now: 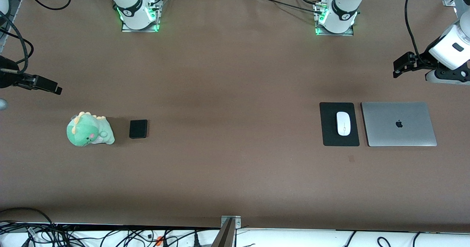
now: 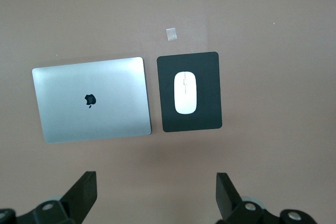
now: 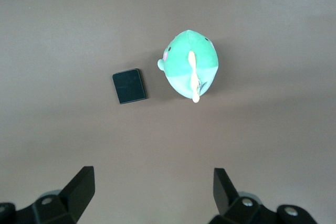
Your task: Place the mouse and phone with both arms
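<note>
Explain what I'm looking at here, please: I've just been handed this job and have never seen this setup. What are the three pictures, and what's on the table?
These are two white robot arms bolted along one edge of a brown table. The wide picture comes from a high camera facing them. The other two come from cameras on the arms' wrists, looking straight down past their own black fingers.

The left gripper hangs open in the air at its end of the table, above a white mouse lying on a black mouse pad, with a closed silver laptop beside the pad.

The right gripper hangs open at its own end, above a small black phone lying flat beside a green plush dinosaur.

Neither gripper holds or touches anything.
</note>
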### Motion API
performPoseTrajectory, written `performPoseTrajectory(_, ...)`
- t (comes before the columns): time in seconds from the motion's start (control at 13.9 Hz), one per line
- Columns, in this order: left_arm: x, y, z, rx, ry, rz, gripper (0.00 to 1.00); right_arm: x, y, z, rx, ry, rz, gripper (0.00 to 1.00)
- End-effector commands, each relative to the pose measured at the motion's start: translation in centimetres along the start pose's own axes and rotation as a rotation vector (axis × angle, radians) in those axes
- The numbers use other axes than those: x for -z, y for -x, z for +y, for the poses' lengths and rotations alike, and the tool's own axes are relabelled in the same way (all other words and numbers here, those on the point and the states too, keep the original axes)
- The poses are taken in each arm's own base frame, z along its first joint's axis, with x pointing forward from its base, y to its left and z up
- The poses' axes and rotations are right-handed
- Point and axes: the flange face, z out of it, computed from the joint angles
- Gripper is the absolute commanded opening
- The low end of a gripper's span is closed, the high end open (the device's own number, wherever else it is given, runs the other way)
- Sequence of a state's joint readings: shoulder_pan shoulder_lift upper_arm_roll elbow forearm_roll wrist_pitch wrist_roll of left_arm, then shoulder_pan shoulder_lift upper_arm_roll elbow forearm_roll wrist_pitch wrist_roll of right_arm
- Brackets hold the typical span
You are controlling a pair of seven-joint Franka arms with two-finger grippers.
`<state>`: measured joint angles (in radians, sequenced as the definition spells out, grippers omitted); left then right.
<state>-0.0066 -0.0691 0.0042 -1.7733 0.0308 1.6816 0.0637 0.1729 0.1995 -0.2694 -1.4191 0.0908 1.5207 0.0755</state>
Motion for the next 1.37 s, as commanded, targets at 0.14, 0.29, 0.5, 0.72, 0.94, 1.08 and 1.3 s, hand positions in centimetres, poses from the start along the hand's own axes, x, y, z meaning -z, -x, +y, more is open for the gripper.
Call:
performPoseTrajectory(0.14, 0.6, -0.3, 0.0, 0.003, -0.012, -0.006, 1.0, 1.1, 0.9, 0.5, 0.0, -0.017, 0.031, 1.0)
performPoseTrajectory(0.29, 0.6, -0.3, 0.0, 0.003, -0.012, -0.006, 1.0, 1.0, 0.3, 0.6, 0.006, -0.008, 0.039, 1.0)
performPoseTrajectory(0.5, 0.6, -0.3, 0.1, 0.004, -0.009, -0.004, 1.0, 1.6, -0.9, 0.1, 0.012, -0.002, 0.087, 1.0)
performPoseTrajectory(0.72, 0.6, -0.3, 0.1, 0.005, -0.006, -0.004, 1.0, 1.4, -1.6, -0.1, 0.011, -0.001, 0.123, 1.0)
performPoseTrajectory(0.94, 0.7, -0.6, 0.3, -0.001, -0.008, -0.001, 1.0, 0.8, -2.1, -0.2, 0.008, -0.002, 0.125, 1.0)
performPoseTrajectory(1.08, 0.9, -1.1, 0.4, -0.003, -0.008, 0.004, 1.0, 0.1, -3.0, -0.4, 0.007, -0.004, 0.147, 1.0)
performPoseTrajectory(1.3, 0.9, -1.1, 0.4, -0.003, -0.007, 0.004, 1.0, -1.0, -3.9, -0.8, 0.009, -0.002, 0.151, 1.0)
